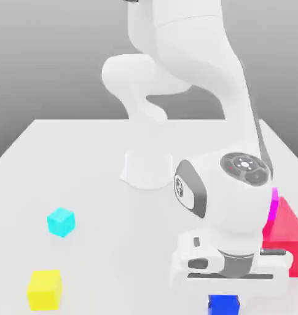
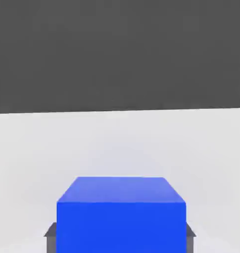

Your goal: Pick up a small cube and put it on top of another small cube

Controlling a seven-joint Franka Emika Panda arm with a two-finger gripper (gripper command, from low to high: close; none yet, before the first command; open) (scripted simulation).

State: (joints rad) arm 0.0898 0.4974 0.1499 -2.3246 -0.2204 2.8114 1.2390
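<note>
The small cube (image 1: 223, 304), plain deep blue, sits on the white table at the front edge of the exterior view, directly under my hand. My gripper (image 1: 223, 296) is lowered over it. In the hand view the small cube (image 2: 120, 212) sits between my grey fingers (image 2: 51, 232), one against each side face. My gripper (image 2: 120, 239) is shut on it. The cube's underside rests on or very near the table; I cannot tell which.
A cyan cube (image 1: 60, 221) and a yellow cube (image 1: 44, 289) lie toward the exterior view's left. A big red block (image 1: 286, 231) with a magenta piece (image 1: 274, 203) on top of it stands close to my hand on the exterior view's right. The arm's base (image 1: 148, 169) is behind.
</note>
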